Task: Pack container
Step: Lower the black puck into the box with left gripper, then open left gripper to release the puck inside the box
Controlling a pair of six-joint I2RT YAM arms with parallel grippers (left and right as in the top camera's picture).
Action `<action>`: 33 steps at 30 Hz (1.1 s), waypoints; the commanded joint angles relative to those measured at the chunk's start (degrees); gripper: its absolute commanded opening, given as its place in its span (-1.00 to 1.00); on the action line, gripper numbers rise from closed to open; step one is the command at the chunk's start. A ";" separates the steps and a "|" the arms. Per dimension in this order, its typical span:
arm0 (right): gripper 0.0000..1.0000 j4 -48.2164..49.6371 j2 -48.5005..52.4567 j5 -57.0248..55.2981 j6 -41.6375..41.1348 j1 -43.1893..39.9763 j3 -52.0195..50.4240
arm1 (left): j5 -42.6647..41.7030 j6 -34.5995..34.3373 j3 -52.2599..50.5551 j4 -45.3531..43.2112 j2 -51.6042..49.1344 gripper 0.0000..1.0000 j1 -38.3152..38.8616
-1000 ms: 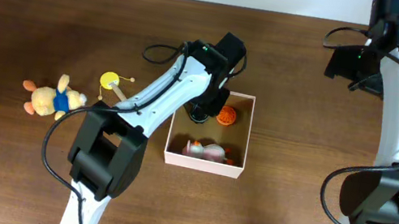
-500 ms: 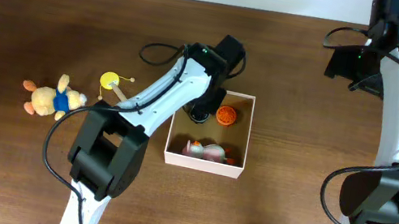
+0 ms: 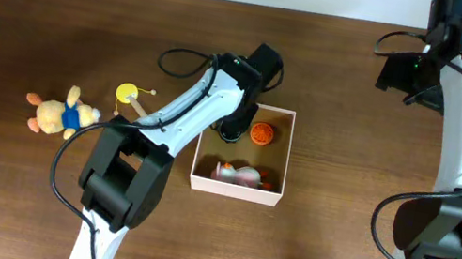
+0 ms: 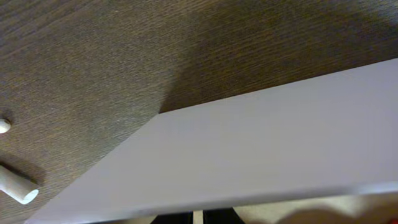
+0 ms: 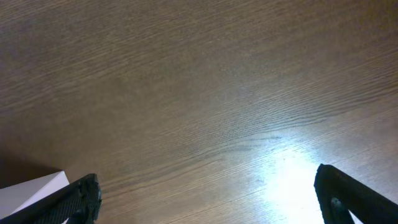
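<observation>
Hardly anything shifted since a second ago: your left gripper only nudged a hair leftward and stayed inside the container's far-left corner, just beside an orange toy. Its fingers sat pressed nearly together in the wrist view. The container was mid-desk, with a pinkish toy by its near wall. Your right gripper hung spread wide over bare wood. A plush bunny lay toward the left edge.

Matt cardboard container on a grained, faintly glossy wooden table.
</observation>
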State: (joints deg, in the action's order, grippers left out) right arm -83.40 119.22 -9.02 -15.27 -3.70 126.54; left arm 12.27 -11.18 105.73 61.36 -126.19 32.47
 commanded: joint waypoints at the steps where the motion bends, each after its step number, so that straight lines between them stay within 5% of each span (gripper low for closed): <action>1: 0.98 0.02 -0.76 -0.70 -0.70 -0.09 0.98 | 0.87 0.07 -1.46 -0.13 -1.66 -0.84 0.17; 33: 0.98 0.02 -0.79 -0.70 -0.70 -0.02 0.98 | -2.43 0.09 -1.62 -2.95 -4.26 -0.85 1.86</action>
State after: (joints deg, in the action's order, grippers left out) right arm -83.40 119.22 -9.02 -15.27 -3.70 126.54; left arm 11.40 -11.20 104.73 59.07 -129.40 32.88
